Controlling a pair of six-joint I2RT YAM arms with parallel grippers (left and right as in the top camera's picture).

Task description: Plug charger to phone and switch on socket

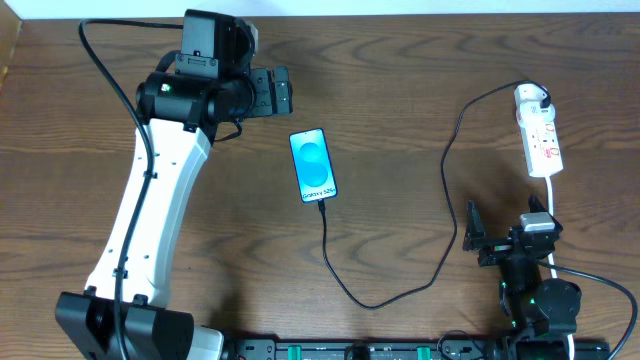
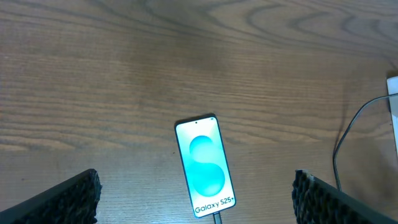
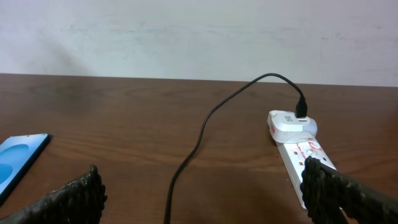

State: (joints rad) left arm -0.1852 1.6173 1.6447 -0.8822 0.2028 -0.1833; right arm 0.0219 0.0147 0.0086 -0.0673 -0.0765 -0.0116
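Phone (image 1: 313, 165) well inside table (image 1: 400, 80) edges

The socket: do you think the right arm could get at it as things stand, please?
Probably yes. The right gripper stands open facing the socket, close by, with nothing standing between them; the charger cable curves off to the side.
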